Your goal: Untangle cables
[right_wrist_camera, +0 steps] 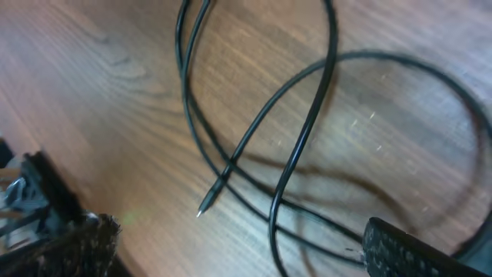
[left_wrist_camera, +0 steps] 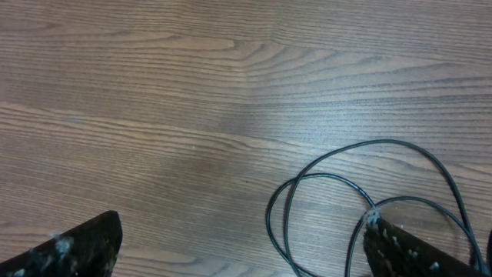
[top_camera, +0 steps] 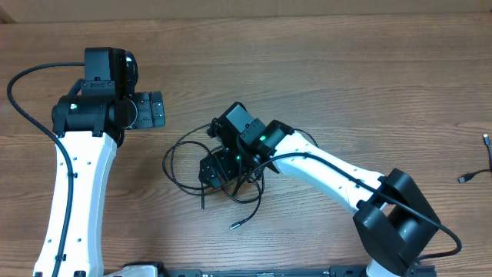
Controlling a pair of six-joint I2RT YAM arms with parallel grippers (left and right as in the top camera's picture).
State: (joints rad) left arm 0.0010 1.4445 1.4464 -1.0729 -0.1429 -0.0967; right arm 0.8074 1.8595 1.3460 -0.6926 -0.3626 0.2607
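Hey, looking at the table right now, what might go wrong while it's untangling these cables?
The right hand hangs open over crossed cables; closing there may pinch two strands together and tighten the knot. The left hand is open and holds nothing, so a one-sided pull would likely drag the whole bundle rather than separate it.

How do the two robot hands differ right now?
The left gripper hangs over bare table beside the cables, while the right gripper sits directly over them. The left arm runs straight up the table; the right arm reaches in at a slant. Both grippers are open, and neither holds anything.
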